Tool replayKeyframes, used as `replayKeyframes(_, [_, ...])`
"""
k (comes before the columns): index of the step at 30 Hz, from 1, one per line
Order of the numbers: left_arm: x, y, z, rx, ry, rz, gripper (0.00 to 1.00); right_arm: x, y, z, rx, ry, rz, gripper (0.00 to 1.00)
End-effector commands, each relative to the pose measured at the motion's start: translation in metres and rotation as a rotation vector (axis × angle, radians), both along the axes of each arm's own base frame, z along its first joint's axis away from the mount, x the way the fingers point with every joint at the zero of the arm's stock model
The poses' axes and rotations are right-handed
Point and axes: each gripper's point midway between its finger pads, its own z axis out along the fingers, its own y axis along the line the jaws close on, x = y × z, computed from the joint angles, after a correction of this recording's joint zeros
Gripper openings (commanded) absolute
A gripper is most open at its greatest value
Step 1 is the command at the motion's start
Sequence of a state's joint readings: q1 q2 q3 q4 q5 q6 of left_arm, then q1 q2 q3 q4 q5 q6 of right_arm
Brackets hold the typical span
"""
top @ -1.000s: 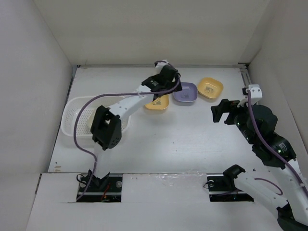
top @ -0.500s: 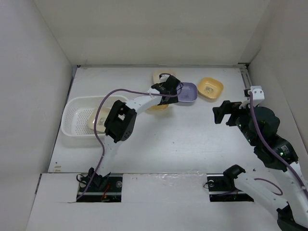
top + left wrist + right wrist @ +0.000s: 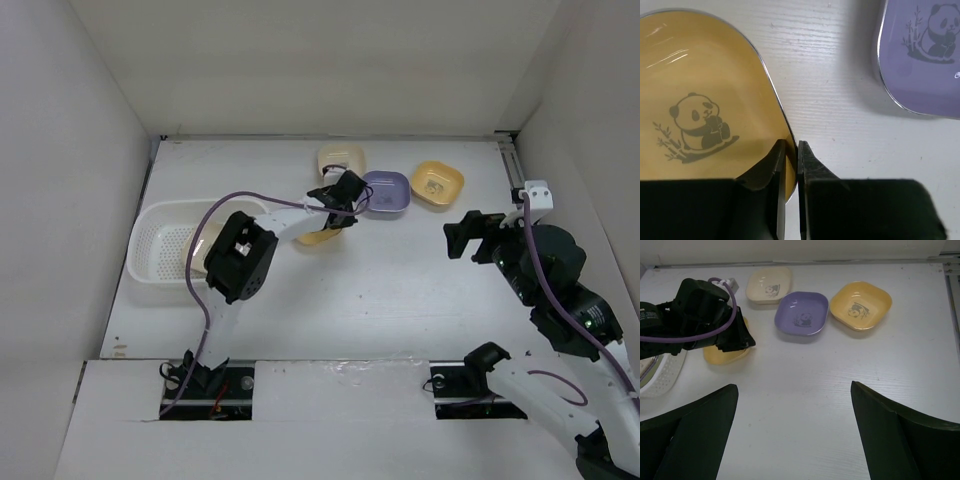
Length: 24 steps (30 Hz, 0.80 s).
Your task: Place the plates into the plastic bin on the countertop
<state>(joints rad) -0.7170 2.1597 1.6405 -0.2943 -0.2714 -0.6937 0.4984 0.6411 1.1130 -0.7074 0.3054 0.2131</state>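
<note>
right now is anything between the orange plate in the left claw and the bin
Nothing visible does: the left claw is shut on the orange plate, and only that arm's own elbow lies toward the bin.

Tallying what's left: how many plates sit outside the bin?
4: cream plate at back, purple plate mid-row, yellow plate rightmost, second yellow plate pinched by the left gripper. The arm may hide more.

No legible text or numbers.

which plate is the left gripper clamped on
The orange-yellow plate nearest the plastic bin: the left gripper pinches its rim. The purple plate, cream plate and far-right orange-yellow plate lie untouched.
</note>
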Motion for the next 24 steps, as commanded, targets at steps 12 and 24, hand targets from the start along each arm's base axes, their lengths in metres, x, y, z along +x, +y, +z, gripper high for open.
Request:
replayKeyframes(12, [-0.031, 0.016, 0.160, -0.048, -0.183, -0.108, 0.00, -0.004, -0.002, 0.017, 0.018, -0.050, 0.005, 1.00])
replayKeyframes(24, [-0.024, 0.109, 0.243, -0.012, -0.289, 0.134, 0.00, -0.004, 0.000, 0.023, 0.028, -0.066, 0.016, 1.00])
